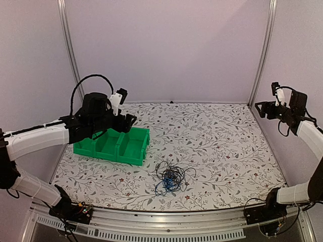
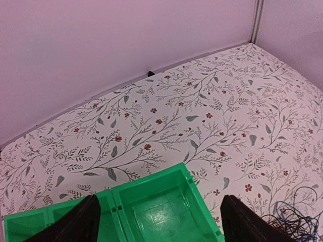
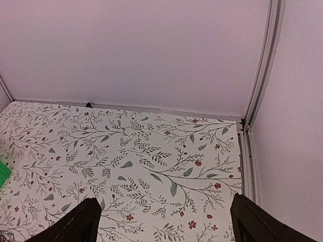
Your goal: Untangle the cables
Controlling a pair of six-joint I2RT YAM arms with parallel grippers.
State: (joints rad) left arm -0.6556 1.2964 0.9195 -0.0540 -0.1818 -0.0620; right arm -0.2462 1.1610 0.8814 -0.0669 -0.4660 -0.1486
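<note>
The cables (image 1: 169, 177) sit in one small blue-and-black snarl on the bench (image 1: 222, 151), toward the near edge, just right of the green bin (image 1: 132, 155). The left tool (image 1: 128, 121) hangs over that bin, fingers spread wide, nothing in them, so the snarl lies off to its right and further toward the front. The right tool (image 1: 263, 109) is spread and empty too, up by the right wall (image 1: 303, 50), well apart. Left arm's nearer imo.

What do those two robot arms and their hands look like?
The left arm and right arm have smooth white shells with black joints. The left hand and right hand are black, each with a small white part and two dark fingers. A black hose loops above the left hand; thin black wires run along the right arm.
</note>
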